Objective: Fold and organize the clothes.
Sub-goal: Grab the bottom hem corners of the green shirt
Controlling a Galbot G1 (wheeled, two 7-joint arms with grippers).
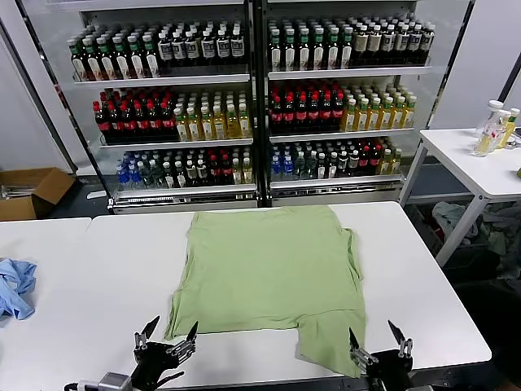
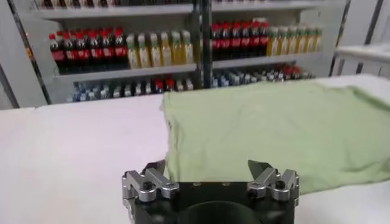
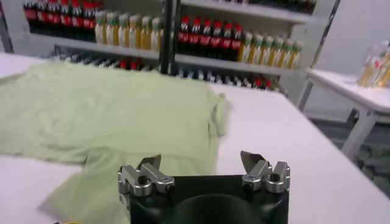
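Left gripper [image 1: 169, 332]: jaws spread wide, holding nothing, hovering at the near edge of the worktop [image 1: 73, 285], just off the shirt's near-left corner. In the left wrist view the left gripper's fingertips [image 2: 155, 170] sit at the edge of the cloth; whether they touch the fabric cannot be told.

Right gripper [image 1: 378, 340]: also spread and empty, at the near edge toward the near-right corner, just beside the flap of shirt that hangs closest to the robot. In the right wrist view the green cloth lies ahead of and below the open right gripper [image 3: 200, 162], apart from it.

Polo shirt [image 1: 269, 269]: light green, laid flat across the middle of the worktop, reaching from near the far edge almost to the near edge. One sleeve or hem flap juts toward the near-right. No collar, buttons or print show. Already folded in half.

Likely reading: both arms are placed at the two near corners of the garment with jaws ready, so each can pinch a corner and carry it toward the far edge for the next fold. The uneven near hem may make the right side grab bunched cloth.

Blue cloth [image 1: 16, 287]: crumpled at the left edge, well apart from the shirt.

Bottle shelves [image 1: 252, 98] stand beyond the far edge.
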